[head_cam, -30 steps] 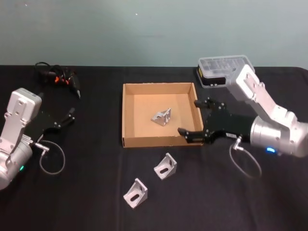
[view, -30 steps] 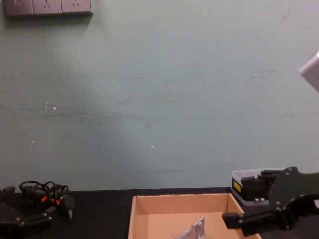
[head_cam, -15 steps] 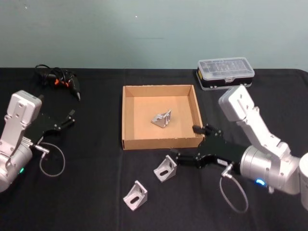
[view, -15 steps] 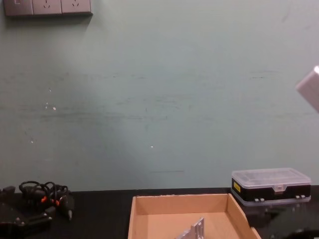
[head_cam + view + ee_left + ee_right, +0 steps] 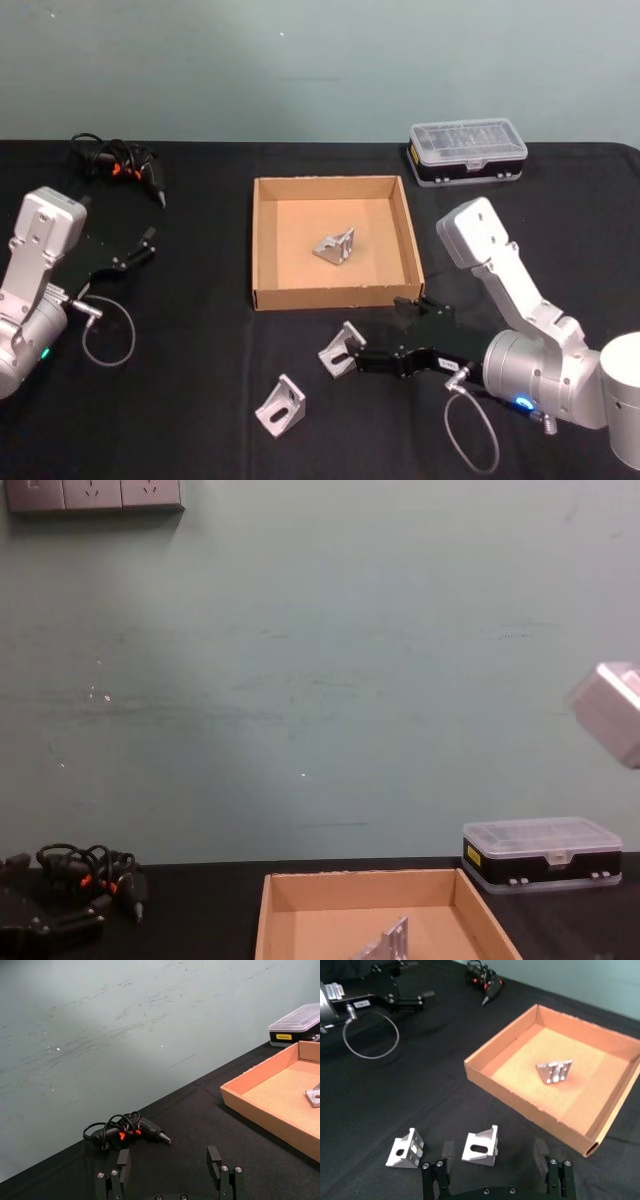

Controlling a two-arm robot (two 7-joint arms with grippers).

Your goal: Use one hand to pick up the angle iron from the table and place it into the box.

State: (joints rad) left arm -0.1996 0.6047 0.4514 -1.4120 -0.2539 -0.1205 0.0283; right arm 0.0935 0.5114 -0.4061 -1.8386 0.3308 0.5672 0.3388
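Angle iron [image 5: 343, 350] is being framed by the right gripper [image 5: 378, 335], its fingers being held apart and empty; it is lying on the table [image 5: 200, 420] just before the box [image 5: 330, 296], straight ahead between the fingertips. Left gripper [image 5: 135, 250], also spread, is being rested near the table's left edge.

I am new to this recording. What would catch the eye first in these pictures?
First, the shallow brown cardboard box at the middle of the matte black table, with one silver metal angle iron inside. Just in front of it, the black right gripper is open at a second angle iron, and a third angle iron lies nearer the robot. The left gripper is parked at the left.
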